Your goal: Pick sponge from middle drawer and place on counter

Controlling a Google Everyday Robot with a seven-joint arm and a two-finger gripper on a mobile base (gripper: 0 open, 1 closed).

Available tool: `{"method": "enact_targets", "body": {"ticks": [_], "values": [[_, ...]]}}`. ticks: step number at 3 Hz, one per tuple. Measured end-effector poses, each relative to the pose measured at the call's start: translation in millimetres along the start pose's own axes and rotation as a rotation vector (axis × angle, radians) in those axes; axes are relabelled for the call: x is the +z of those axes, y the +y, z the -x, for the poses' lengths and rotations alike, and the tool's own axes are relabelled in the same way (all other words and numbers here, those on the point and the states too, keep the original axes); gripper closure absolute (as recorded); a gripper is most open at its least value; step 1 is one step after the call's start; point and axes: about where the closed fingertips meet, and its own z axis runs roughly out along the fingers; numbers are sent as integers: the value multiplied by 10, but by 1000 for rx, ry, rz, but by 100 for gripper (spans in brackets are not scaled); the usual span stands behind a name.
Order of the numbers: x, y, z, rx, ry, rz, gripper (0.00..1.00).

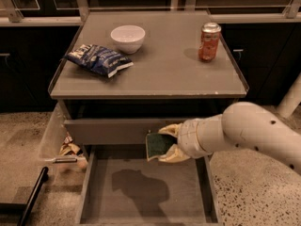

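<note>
My gripper [165,143] is shut on the sponge [157,145], dark green face toward the camera, pale yellow edge showing. It holds the sponge in the air above the open middle drawer [141,187], level with the grey drawer front [108,130] and below the counter's front edge. The drawer's grey floor is bare, with the arm's shadow on it. The counter [164,65] lies above and behind the gripper. My white arm [254,133] reaches in from the right.
On the counter stand a white bowl [127,36] at the back, a crinkled blue snack bag [99,59] at the left and an orange soda can [209,42] at the right. Crumpled wrappers [69,149] lie in a clear bin left of the cabinet. A black bar [33,197] lies at lower left.
</note>
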Motion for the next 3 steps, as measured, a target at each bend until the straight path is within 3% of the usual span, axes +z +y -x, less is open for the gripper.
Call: {"method": "enact_targets", "body": {"ticks": [1,2,3], "values": [[-367,-256,234,-35,4,-22,100],[-894,-648,375,-19,-14,-85,100],[-881,-658,396,-25,-8,-84,100]]}}
